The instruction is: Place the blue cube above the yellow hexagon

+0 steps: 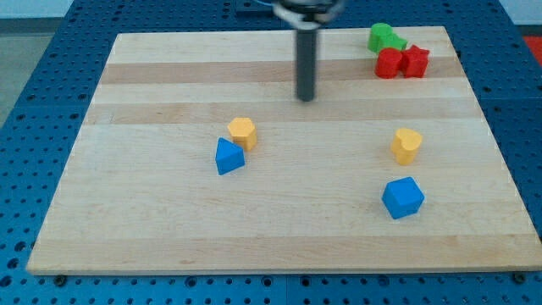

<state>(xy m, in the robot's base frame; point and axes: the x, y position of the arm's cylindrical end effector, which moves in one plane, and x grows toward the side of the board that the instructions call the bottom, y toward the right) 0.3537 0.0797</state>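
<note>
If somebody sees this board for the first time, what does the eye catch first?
First my tip, a dark rod coming down at the view's top centre, touching no block. Next, two yellow-and-blue pairs: yellow hexagon against blue triangular block left of centre, and yellow block above blue cube at right.

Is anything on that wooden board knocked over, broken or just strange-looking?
Nothing stands out. The blocks lie intact on the board, the blue cube below a yellow block, and my tip touches none.
</note>
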